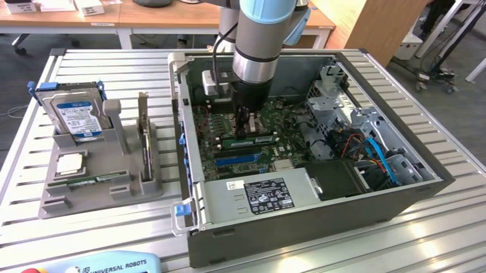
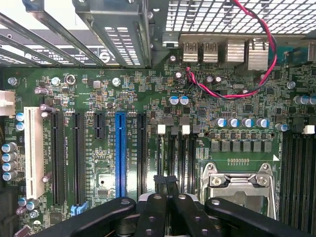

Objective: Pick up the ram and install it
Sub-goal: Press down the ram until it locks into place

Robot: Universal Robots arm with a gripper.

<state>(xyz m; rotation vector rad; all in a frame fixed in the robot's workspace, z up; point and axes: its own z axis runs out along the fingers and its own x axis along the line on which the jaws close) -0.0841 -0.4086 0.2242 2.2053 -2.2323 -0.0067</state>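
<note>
Slatted metal table (image 1: 114, 227) carries an open computer case (image 1: 304, 224), where the gripper (image 1: 244, 126), fingers pressed together, hangs just above the ram (image 1: 256, 138) standing on edge at the memory slots: light, stiff, brittle, probably best pinched along its top edge.

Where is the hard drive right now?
The hard drive stands upright in the grey holder on the exterior view's left, outside the open computer case.
</note>
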